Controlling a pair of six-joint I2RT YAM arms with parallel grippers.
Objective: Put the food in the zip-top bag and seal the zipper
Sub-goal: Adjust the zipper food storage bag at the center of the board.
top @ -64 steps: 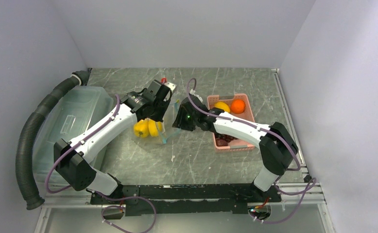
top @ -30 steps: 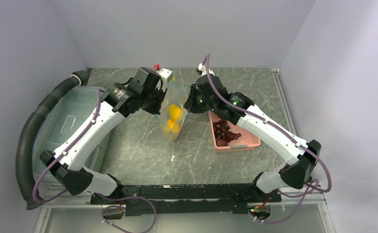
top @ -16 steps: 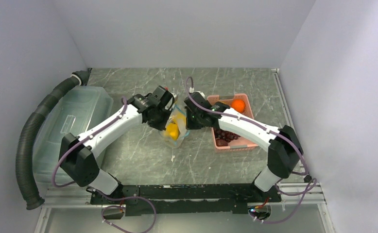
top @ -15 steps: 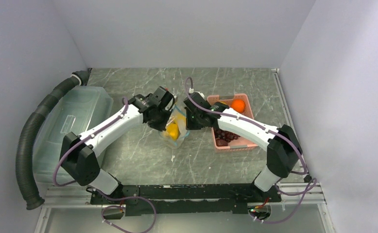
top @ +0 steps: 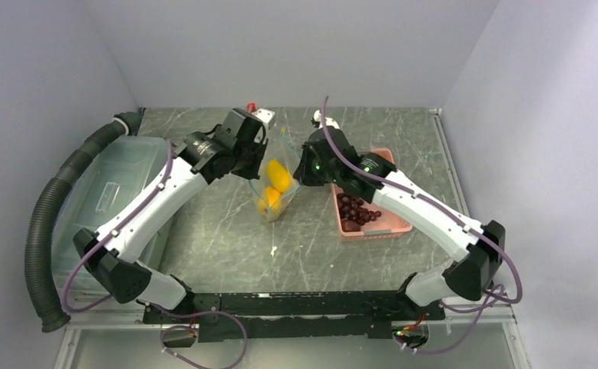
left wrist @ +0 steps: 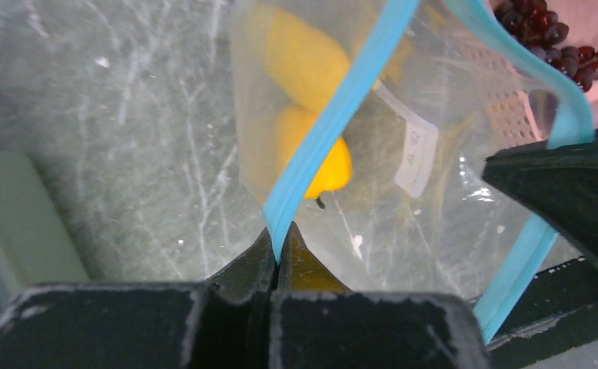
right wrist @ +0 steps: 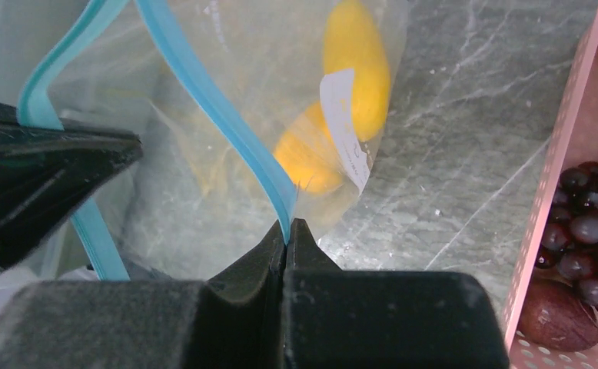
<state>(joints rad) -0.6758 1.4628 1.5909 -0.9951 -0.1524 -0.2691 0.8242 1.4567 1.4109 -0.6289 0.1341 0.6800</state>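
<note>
The clear zip-top bag (top: 289, 187) hangs above the table between my two grippers. My left gripper (left wrist: 278, 250) is shut on its teal zipper (left wrist: 334, 115) at one side of the mouth. On the opposite side, my right gripper (right wrist: 287, 231) is shut on the zipper (right wrist: 219, 115) too. The mouth gapes open. Two yellow pieces of food (top: 278, 175) (top: 268, 199) lie inside, low in the bag. The dark purple grapes (top: 355, 207) sit in the pink basket (top: 392, 225) to the right. The orange ball is hidden.
A translucent lidded bin (top: 115, 184) and a black ribbed hose (top: 46, 223) fill the left side. A small white object with a red cap (top: 259, 114) is mounted on my left wrist. A brownish piece (right wrist: 561, 317) lies in the basket beside the grapes. White crumb (top: 273, 250) on the table.
Half a second ago the bag sat low near the table with both arms bent down. Both grippers have since lifted it up and back, still pinching the zipper.
</note>
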